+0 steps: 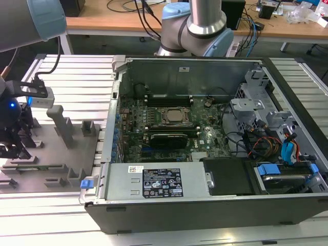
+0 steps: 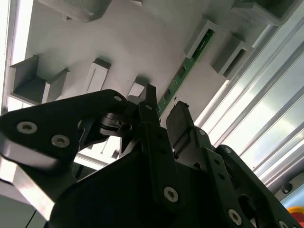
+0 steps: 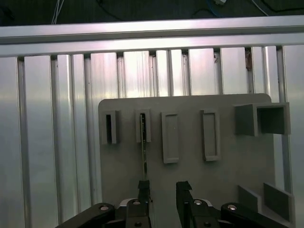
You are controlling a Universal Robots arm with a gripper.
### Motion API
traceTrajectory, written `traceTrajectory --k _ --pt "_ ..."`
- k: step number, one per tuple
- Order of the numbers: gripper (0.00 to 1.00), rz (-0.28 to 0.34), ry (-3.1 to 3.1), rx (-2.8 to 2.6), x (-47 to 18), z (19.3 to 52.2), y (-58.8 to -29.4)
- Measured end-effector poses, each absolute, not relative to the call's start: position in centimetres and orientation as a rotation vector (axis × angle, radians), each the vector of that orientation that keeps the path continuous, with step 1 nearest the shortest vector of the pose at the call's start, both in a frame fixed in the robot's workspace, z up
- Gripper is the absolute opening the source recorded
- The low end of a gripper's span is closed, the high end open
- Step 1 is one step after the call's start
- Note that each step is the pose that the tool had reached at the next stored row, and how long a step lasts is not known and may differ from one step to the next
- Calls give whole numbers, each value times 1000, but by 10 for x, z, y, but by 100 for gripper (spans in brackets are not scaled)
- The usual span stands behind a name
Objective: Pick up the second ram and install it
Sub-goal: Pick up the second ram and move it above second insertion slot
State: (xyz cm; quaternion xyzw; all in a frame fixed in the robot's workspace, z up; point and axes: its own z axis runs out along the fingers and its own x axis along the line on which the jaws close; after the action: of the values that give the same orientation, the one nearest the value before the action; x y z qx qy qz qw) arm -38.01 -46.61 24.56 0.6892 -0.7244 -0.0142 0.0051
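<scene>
Looking at the exterior view first, I see the ribbed aluminium bench (image 1: pixel 46 225) carrying an open black desktop computer case (image 1: pixel 205 210) with its green motherboard (image 1: pixel 205 138) exposed. The flat grey plastic fixture tray (image 1: pixel 56 159) lies beside the case, toward the exterior view's left. The black two-finger gripper (image 1: pixel 13 148) hangs low over the tray's edge farthest from the case. From here I cannot tell how its fingers stand.

In the second wrist view, the gripper (image 2: pixel 164 102) is seen from close behind. Its fingers (image 2: pixel 152 123) are spread, with a clear gap between them. The second ram (image 2: pixel 186 69), a long narrow green circuit-board stick with small dark chips, stands on its long edge in the grey tray (image 2: pixel 142 42). It is held by raised grey blocks and runs parallel to the tray edge that borders the bench rails (image 2: pixel 266 109). Its near end reaches into the gap between the fingers. I cannot tell whether either one touches it.

In the first wrist view, the stick (image 3: pixel 143 152) appears edge-on as a thin line. It rises from the second raised socket in from one side edge of the tray (image 3: pixel 190 171). The gripper (image 3: pixel 163 187) is open, and the stick lines up with one finger while the other finger (image 3: pixel 183 192) stands apart from it. Bare bench rails (image 3: pixel 47 142) lie beyond the tray.
</scene>
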Motion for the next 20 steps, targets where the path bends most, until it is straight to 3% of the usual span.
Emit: traceTrajectory --k 20 --pt "36 -44 -2243 2184 -380 207 -476"
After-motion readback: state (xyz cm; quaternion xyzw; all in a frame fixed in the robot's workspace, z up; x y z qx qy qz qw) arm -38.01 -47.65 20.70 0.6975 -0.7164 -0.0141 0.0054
